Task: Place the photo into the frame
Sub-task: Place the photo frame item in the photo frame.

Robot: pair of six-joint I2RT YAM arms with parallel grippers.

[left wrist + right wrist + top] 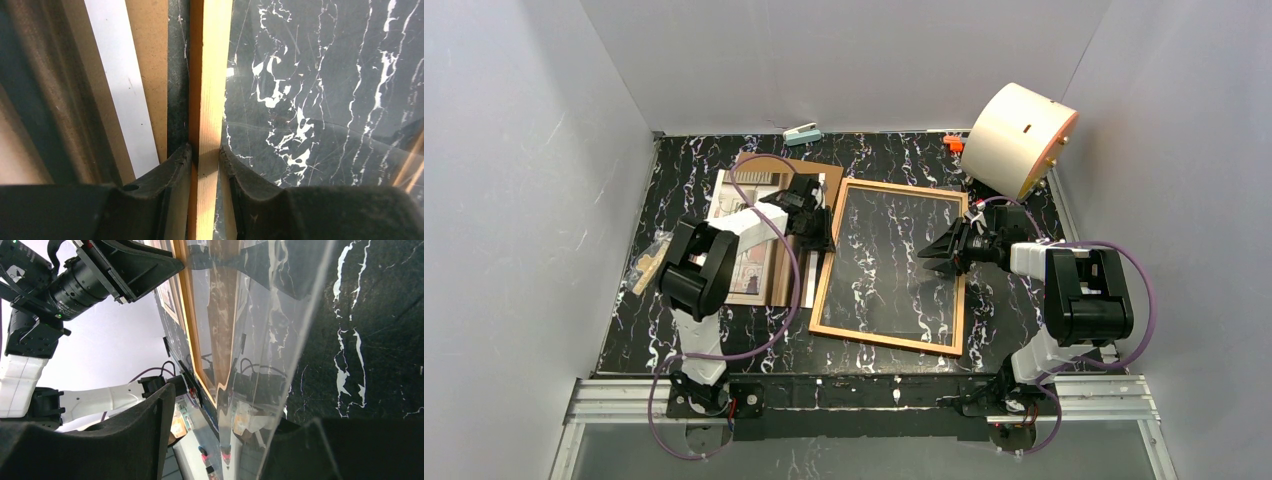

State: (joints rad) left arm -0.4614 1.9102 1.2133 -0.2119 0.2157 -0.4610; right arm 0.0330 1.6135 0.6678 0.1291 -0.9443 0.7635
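The orange-brown wooden frame (884, 337) lies flat mid-table. My left gripper (819, 238) is shut on its left rail (210, 75), one finger on each side (205, 152). The photo (749, 270), with striped print and white margin (122, 85), lies left of the frame on the brown backing board (774, 165), partly under my left arm. My right gripper (929, 257) is over the frame's right side, jaws partly open (235, 407). The clear sheet (260, 340) runs between them, its edge close to the right finger. The frame's rail shows beyond it (182, 295).
A large cream drum (1019, 135) stands at the back right with a small orange piece (953, 143) beside it. A small teal item (802, 133) lies at the back wall. A small packet (649, 262) lies at the left edge. Grey walls enclose the table.
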